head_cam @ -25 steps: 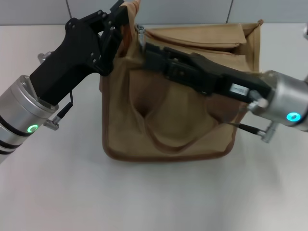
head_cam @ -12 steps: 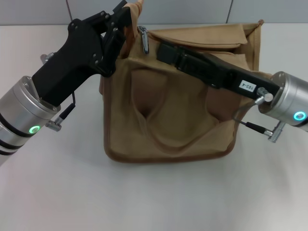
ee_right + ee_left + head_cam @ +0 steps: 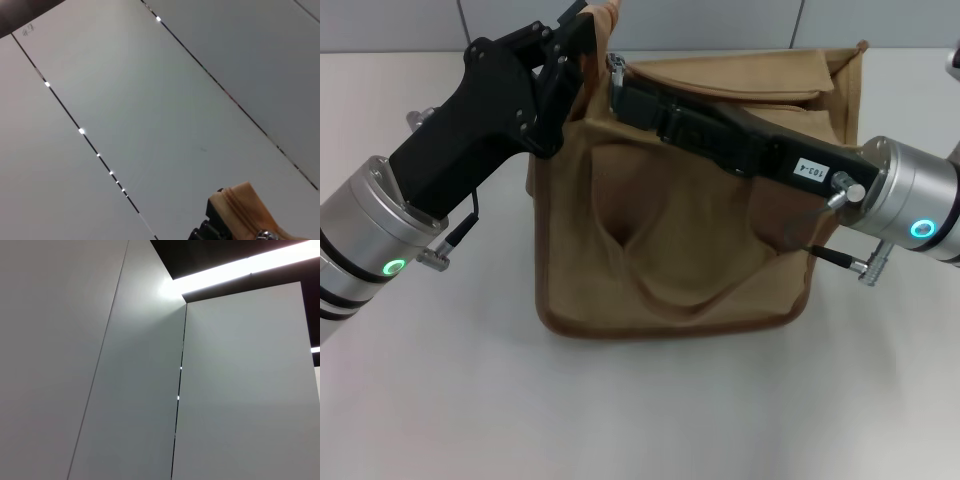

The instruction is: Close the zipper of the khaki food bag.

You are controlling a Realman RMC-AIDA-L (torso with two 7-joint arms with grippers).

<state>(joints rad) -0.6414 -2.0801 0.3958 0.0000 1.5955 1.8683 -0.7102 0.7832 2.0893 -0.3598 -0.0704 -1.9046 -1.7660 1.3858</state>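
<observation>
The khaki food bag [image 3: 670, 250] stands on the white table, its top flaps sagging open. My left gripper [image 3: 582, 30] is shut on the tan fabric end at the bag's far left top corner and holds it up. The zipper's silver pull tab [image 3: 615, 66] sits at that same corner. My right gripper [image 3: 620, 92] reaches across the bag's top from the right and lies right under the pull tab. The right wrist view shows the tan zipper end [image 3: 240, 205], a bit of the silver tab [image 3: 263, 234] and the black left gripper [image 3: 207, 227]. The left wrist view shows only wall, dark ceiling and bright lights.
The white table [image 3: 620, 400] spreads out in front of and beside the bag. Grey wall panels [image 3: 720, 20] stand behind it. The bag's strap handle [image 3: 670, 290] hangs down its front face.
My right gripper drew back to the right away from the pull tab, then moved left again to it. The left gripper has kept its hold on the corner.
</observation>
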